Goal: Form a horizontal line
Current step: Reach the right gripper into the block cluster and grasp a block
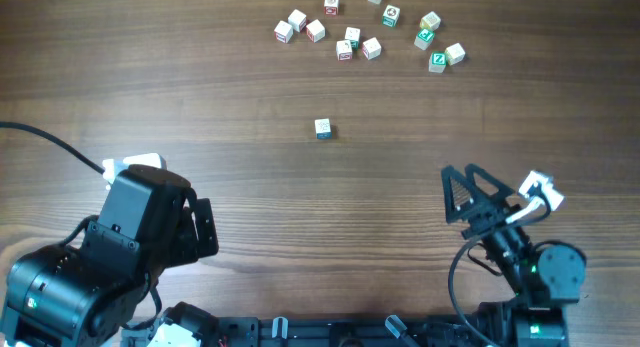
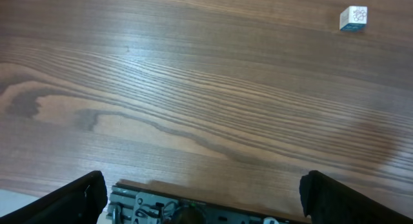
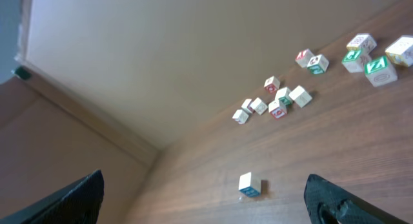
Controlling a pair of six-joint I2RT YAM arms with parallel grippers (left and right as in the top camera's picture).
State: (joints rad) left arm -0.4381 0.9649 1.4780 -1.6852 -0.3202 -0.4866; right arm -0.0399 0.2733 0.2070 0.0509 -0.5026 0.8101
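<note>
The blue cube (image 1: 322, 129) is judged light, rigid and smooth, best pinched across opposite flat faces. The left gripper (image 2: 203, 197) and right gripper (image 3: 203, 201) are spread wide, empty.

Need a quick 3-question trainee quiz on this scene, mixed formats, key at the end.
1. True or false: the blue cube touches the cluster at the far edge.
2. Pick one: the right gripper is A) shut on a cube, B) open and empty, C) out of view.
3. Fill in: the Z cube is printed in ____.

Key: 1 false, it sits alone, apart from the cluster. 2 B. 3 green.
</note>
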